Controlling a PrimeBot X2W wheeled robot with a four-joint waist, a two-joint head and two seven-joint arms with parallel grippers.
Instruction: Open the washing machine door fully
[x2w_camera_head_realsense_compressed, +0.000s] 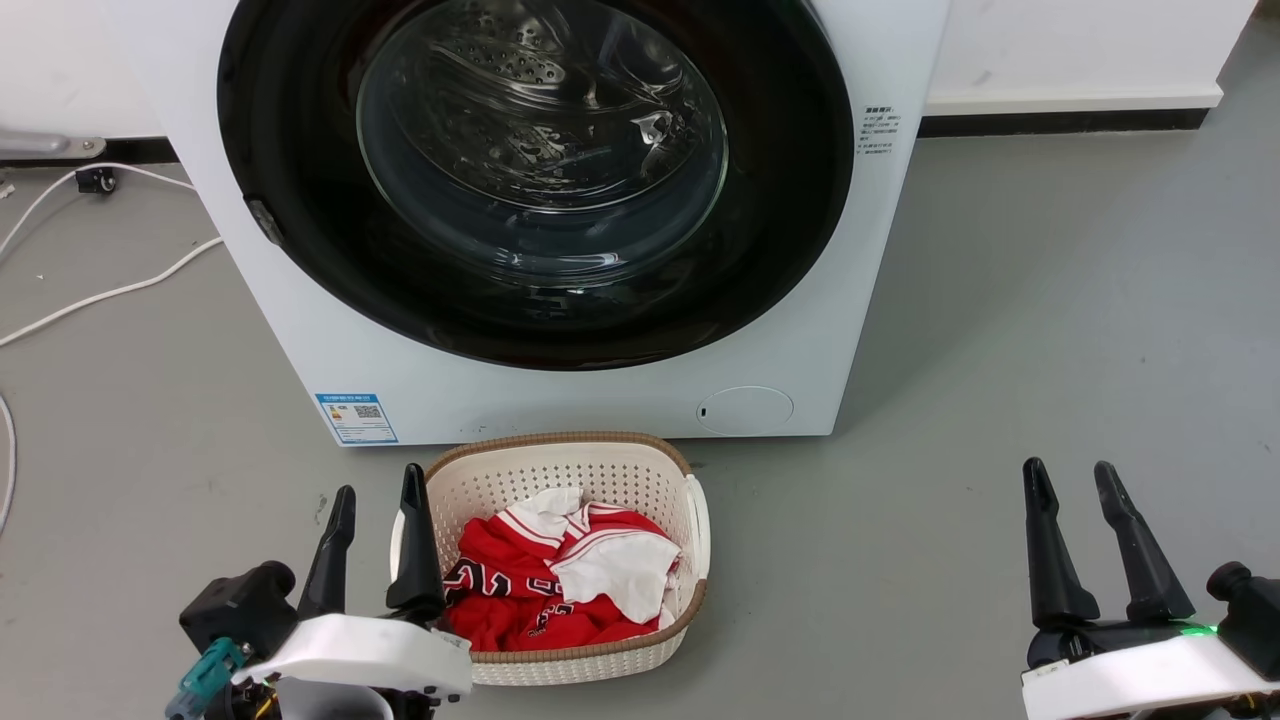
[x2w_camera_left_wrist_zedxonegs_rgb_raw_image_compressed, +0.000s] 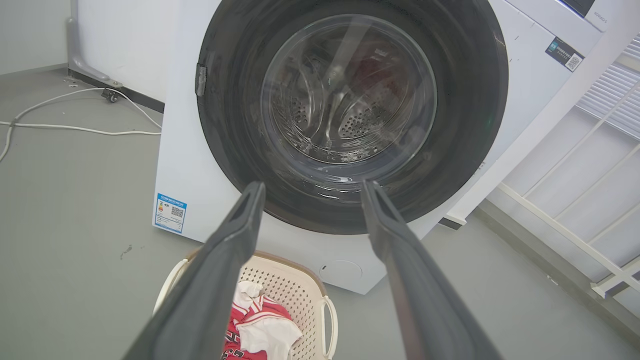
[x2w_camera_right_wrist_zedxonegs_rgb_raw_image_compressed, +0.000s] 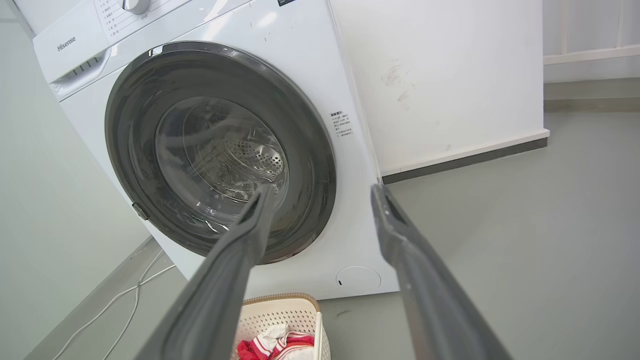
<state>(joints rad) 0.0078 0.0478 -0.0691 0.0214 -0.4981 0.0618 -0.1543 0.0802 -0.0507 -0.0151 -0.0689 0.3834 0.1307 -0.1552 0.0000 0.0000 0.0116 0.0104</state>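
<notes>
washing machine door (x2w_camera_head_realsense_compressed: 300, 200): top cut off by head view's edge | blue label (x2w_camera_head_realsense_compressed: 356, 417): print too small to read | basket (x2w_camera_head_realsense_compressed: 610, 475): left rim hidden behind left tool (x2w_camera_head_realsense_compressed: 378, 480) finger

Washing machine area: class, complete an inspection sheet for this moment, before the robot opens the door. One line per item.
Surface: grey floor, a few dark marks.
Job's things: big white front-loading washing machine; its round glossy black door with clear glass window is shut, flush with the front.
Clutter: beige perforated plastic laundry basket before the machine, holding red and white clothes.
Grippers: left gripper and right gripper both open, empty, apart from the door.
Cables: white cables lying on the floor left of the machine.
Surroundings: white wall with dark skirting behind; white railing to one side.
</notes>
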